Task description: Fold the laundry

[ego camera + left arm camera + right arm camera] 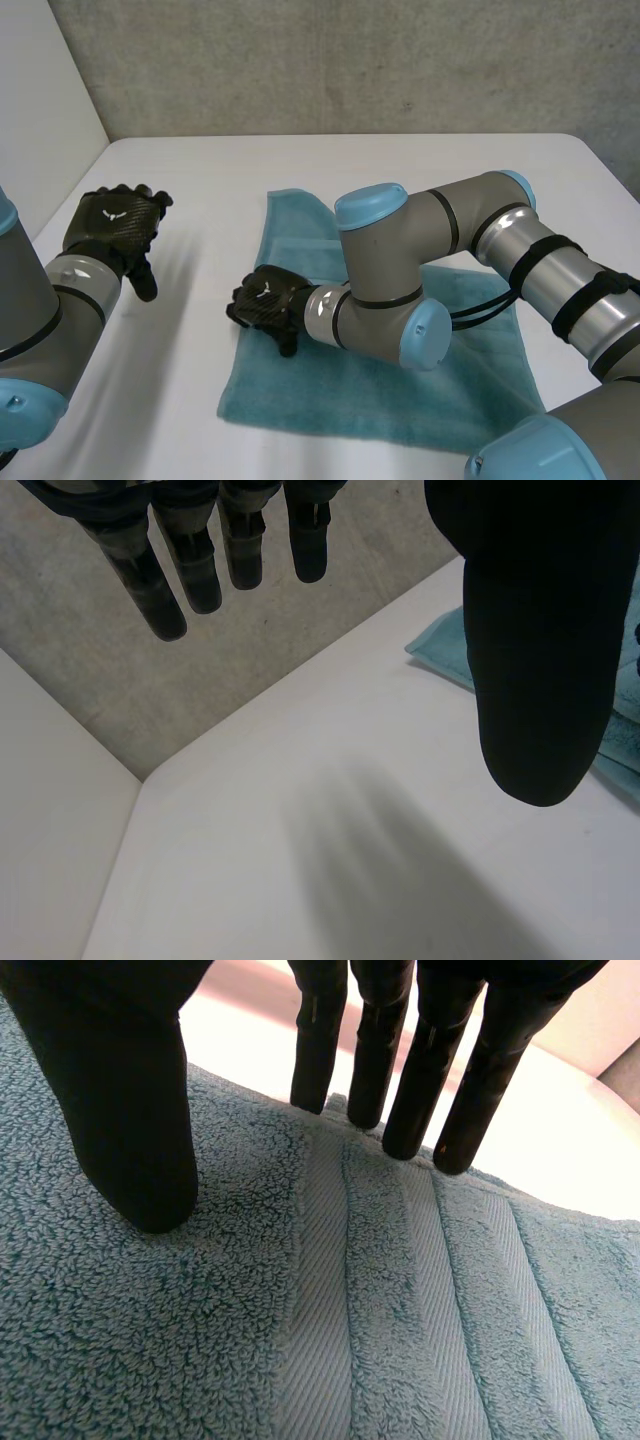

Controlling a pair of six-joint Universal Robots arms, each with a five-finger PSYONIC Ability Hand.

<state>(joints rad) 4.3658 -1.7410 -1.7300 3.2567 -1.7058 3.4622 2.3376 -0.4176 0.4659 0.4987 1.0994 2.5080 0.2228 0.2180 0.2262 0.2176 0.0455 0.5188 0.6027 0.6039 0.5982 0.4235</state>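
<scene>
White table [200,200], matte top. Grey concrete wall [330,60] runs behind it; white panel [40,90] stands at its left.

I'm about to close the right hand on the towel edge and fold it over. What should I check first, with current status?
1. Right hand at the towel's left edge: ok.
2. Right hand's grip on the towel: not ok; its fingers are straight, tips resting near the striped band.
3. Left hand clear of the towel: ok; it is open, above bare table.
4. Towel lying flat: cannot tell; the right arm covers its middle.
</scene>
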